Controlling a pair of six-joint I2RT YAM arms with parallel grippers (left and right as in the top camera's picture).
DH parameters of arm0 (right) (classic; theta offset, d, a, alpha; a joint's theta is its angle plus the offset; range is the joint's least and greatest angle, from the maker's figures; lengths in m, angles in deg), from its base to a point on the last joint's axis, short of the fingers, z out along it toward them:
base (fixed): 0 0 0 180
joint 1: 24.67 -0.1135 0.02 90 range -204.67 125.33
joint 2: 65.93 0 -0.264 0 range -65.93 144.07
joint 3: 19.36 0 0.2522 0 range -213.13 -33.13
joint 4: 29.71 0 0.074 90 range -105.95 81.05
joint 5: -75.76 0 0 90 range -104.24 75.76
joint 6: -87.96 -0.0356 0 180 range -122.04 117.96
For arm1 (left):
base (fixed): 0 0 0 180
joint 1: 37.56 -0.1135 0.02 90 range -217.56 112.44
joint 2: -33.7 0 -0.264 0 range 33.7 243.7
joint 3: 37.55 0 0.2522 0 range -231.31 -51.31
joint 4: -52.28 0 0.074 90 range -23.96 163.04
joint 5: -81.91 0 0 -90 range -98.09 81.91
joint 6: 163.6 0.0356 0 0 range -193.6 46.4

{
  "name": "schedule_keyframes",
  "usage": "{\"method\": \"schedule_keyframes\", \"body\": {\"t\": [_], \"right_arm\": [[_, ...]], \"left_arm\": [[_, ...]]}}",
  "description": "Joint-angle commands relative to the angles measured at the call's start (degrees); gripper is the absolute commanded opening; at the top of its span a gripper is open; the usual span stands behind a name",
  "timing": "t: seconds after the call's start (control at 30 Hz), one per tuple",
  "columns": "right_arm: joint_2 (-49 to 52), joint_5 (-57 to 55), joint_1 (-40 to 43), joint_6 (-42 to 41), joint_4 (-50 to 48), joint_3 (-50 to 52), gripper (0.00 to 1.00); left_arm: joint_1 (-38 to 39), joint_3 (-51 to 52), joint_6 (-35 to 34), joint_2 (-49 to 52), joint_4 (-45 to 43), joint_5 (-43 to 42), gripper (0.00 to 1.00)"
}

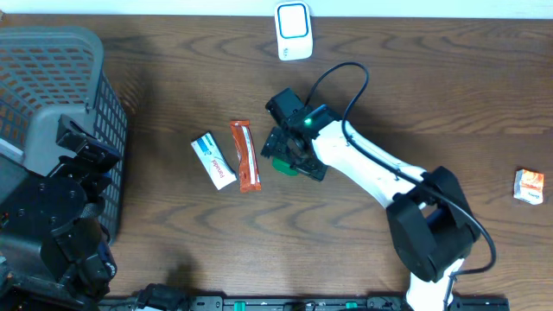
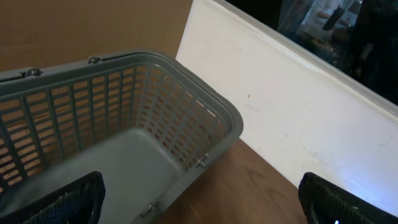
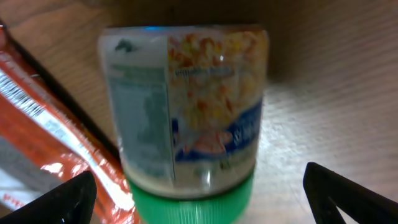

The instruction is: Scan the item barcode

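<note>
A jar with a green lid point(image 3: 186, 106) lies on its side on the wooden table, its printed label facing up. In the overhead view only its green lid point(image 1: 283, 166) peeks out from under my right gripper point(image 1: 290, 152). My right gripper point(image 3: 199, 205) stands open, with one finger on each side of the lid and not touching it. A white barcode scanner point(image 1: 294, 31) stands at the far edge of the table. My left gripper point(image 2: 202, 208) is open and empty, hanging by the corner of the grey basket point(image 2: 124, 106).
An orange snack bar point(image 1: 245, 155) lies just left of the jar, and also shows in the right wrist view point(image 3: 43, 124). A white and blue packet point(image 1: 213, 161) lies beside it. A small orange and white packet point(image 1: 529, 186) sits far right. The grey basket point(image 1: 60, 60) fills the left.
</note>
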Motion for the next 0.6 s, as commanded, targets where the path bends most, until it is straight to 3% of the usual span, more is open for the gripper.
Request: {"method": "schedule_keyframes", "body": {"t": [0.0, 0.07, 0.57], "right_arm": [[2.2, 0.4, -0.4, -0.8, -1.1, 0.5, 0.99], [3.2, 0.4, -0.4, -0.8, -1.9, 0.5, 0.99], [5.0, 3.9, -0.4, -0.6, -2.3, 0.5, 0.71]], "left_arm": [[-0.3, 0.2, 0.9, 0.0, 0.0, 0.7, 1.0], [-0.3, 0.2, 0.9, 0.0, 0.0, 0.7, 1.0], [-0.3, 0.2, 0.9, 0.0, 0.0, 0.7, 1.0]]}}
